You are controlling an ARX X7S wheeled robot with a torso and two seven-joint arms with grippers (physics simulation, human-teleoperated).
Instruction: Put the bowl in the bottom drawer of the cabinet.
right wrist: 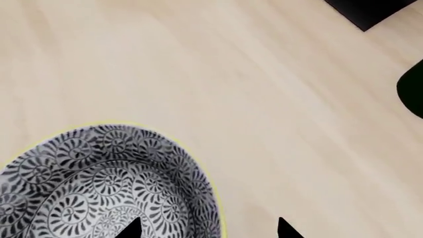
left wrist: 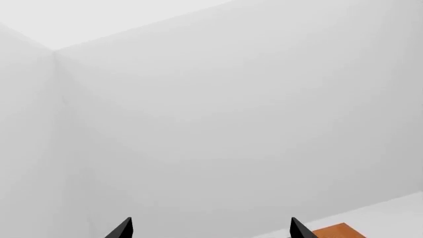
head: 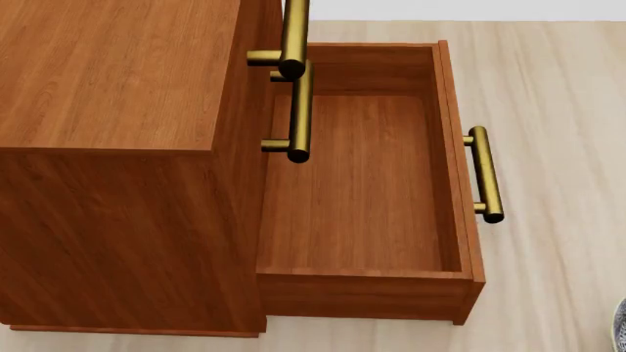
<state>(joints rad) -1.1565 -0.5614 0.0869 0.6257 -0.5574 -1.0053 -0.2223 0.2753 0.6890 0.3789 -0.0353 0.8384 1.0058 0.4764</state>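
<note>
Nearest, the right tool [right wrist: 206,229] has its fingertips apart astride the bowl's [right wrist: 99,183] rim, above the pale wood tabletop [right wrist: 264,99]. Beyond, the bottom drawer [head: 357,191] stands pulled out of the cabinet [head: 117,147]. The left tool [left wrist: 210,229], fingers apart, faces white walls [left wrist: 231,124].
</note>
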